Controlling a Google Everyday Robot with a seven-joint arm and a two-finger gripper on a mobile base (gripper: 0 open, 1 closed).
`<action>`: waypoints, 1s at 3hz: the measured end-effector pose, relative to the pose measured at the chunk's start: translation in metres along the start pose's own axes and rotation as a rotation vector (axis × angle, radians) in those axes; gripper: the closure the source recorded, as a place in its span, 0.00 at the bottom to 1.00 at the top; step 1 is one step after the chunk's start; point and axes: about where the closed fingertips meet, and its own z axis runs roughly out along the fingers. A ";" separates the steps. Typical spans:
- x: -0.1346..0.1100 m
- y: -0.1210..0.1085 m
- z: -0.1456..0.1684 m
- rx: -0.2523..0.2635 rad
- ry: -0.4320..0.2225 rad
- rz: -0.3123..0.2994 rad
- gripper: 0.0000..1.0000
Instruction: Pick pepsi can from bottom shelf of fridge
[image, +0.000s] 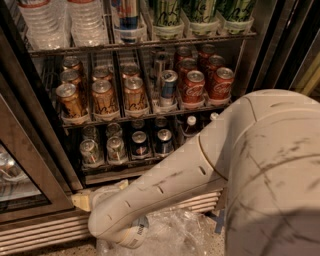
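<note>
The fridge (35, 115) stands open in front of me. The pepsi can (140, 144), dark navy with a silver top, stands upright on the bottom shelf (120, 169), near its middle. Two silver cans (102, 150) stand to its left and a brighter blue can (164, 141) to its right. My gripper (82, 201) is low on the left, below the shelf's front rail and in front of the slatted base (35, 234). It is down and to the left of the pepsi can and apart from it. My white arm (210, 170) hides the shelf's right part.
Gold cans (105, 95), red cans (205, 82) and a slim blue-and-silver can (167, 85) fill the middle rack. Water bottles (65, 20) and green cans (200, 12) stand on top. The glass door (20, 170) hangs left. Crumpled clear plastic (170, 235) lies on the floor.
</note>
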 end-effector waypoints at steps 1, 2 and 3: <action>0.000 0.000 0.000 0.000 0.000 0.000 0.00; 0.003 -0.007 0.008 -0.006 -0.020 0.017 0.00; 0.022 -0.059 0.033 0.031 -0.064 0.149 0.00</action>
